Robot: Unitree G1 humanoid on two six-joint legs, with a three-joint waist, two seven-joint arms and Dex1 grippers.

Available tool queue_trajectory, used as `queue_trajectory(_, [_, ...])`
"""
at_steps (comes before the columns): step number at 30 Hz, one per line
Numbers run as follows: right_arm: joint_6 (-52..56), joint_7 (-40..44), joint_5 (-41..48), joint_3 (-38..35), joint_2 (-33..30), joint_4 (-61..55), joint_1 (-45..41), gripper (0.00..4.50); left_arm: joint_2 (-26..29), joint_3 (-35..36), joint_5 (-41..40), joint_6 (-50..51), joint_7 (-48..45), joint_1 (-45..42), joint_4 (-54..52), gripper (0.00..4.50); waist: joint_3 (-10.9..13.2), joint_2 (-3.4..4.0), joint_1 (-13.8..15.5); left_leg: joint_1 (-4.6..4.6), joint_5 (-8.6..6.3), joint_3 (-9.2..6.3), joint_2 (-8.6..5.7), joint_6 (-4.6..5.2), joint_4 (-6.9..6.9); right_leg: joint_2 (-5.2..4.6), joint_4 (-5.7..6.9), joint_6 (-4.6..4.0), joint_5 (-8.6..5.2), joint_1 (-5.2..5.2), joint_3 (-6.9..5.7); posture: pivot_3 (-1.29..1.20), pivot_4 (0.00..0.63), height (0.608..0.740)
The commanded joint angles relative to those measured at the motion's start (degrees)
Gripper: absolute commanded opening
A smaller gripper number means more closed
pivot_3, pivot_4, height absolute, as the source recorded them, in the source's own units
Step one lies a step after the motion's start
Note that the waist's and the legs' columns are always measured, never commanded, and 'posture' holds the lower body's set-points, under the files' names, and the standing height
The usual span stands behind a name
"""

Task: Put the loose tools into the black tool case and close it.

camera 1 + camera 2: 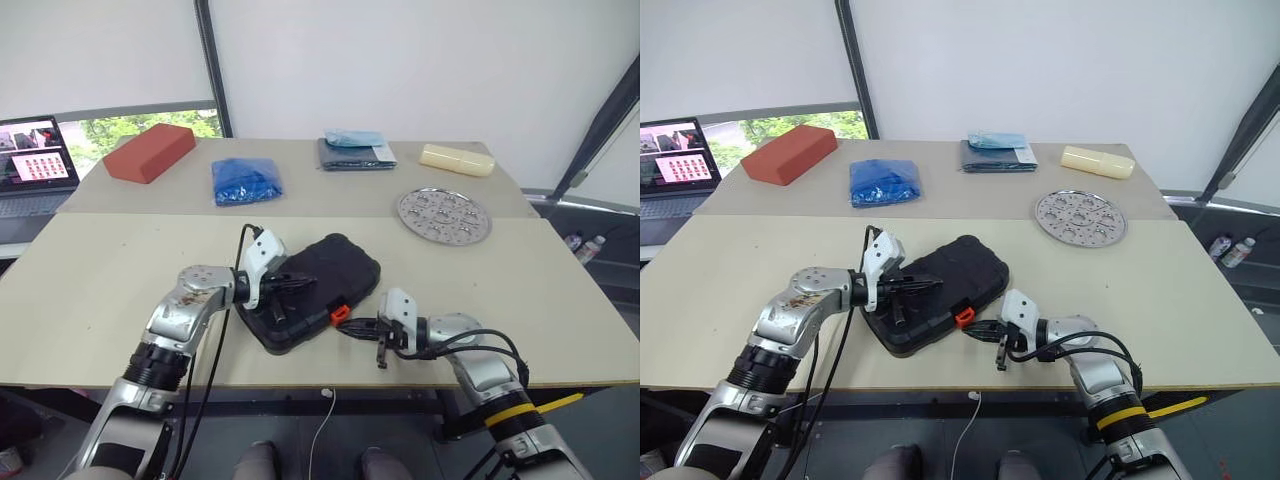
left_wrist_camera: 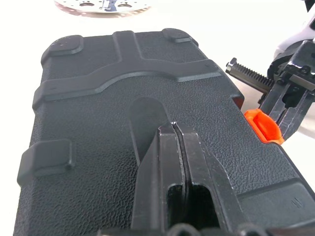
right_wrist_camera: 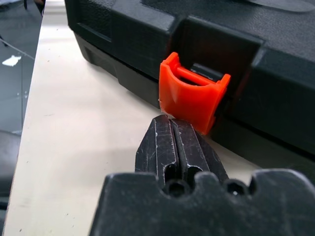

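The black tool case (image 1: 335,265) lies with its lid up near the table's front edge, its textured top facing up. My left gripper (image 2: 172,126) is shut and its fingertips rest on the middle of the lid. The case's small orange latch (image 3: 193,92) stands out from the front wall, tilted away from it. My right gripper (image 3: 171,121) is shut, empty, low over the table, with its tips right against the latch's lower edge. The loose tools are out of view.
A round perforated metal tray (image 1: 444,215) sits behind the case to the right. Along the far side of the table are a red block (image 1: 150,152), a blue bag (image 1: 246,181), a grey folded cloth (image 1: 356,153) and a cream block (image 1: 457,159). A laptop (image 1: 35,160) stands far left.
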Motion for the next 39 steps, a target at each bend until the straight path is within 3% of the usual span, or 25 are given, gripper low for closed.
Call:
queue_trajectory(1, [-2.4,-3.0,3.6,-5.0,2.0,-2.1,-4.4,0.0,0.1,-4.6,1.7,1.9,-1.6,5.3,2.9,0.04,0.0,0.0,-0.1,0.0,0.0,0.0,0.0,0.0,-0.01,0.0,0.0,0.0,0.0,0.0,0.0,0.0,0.15,0.74])
queue_trajectory(8, [3.7,-1.7,7.1,-6.3,2.1,-8.1,-3.2,0.0,0.0,-5.3,2.2,1.0,-1.9,5.8,4.0,0.04,-0.2,0.25,-0.3,0.05,-0.01,0.01,0.0,-0.02,-0.07,0.0,-0.01,0.02,0.0,0.01,0.03,0.0,0.15,0.74])
queue_trajectory(14, [3.8,-1.8,4.9,-4.9,0.9,-7.2,-2.6,0.0,-0.4,-5.5,2.7,0.3,-2.3,5.6,4.7,0.04,-0.8,0.36,0.3,0.42,-0.14,0.03,-0.01,-0.14,-0.17,-0.03,-0.11,-0.28,-0.31,0.06,0.04,0.0,0.15,0.74])
queue_trajectory(25, [8.8,0.9,6.7,-5.5,-5.3,-12.4,1.7,0.0,0.0,-5.2,2.9,-0.6,-2.8,5.3,5.3,0.04,-0.8,0.36,0.4,0.43,-0.17,0.07,-0.03,-0.17,-0.19,-0.08,-0.16,-0.3,-0.33,0.09,0.05,0.0,0.15,0.74])
queue_trajectory(39, [9.4,-4.1,1.7,-1.1,0.5,-5.8,-2.2,0.0,-0.2,-5.6,3.1,-0.2,-3.3,4.4,6.1,0.04,-0.8,0.35,0.2,0.5,-0.19,0.06,-0.02,-0.19,-0.22,-0.07,-0.16,-0.31,-0.34,0.08,0.06,0.0,0.15,0.74])
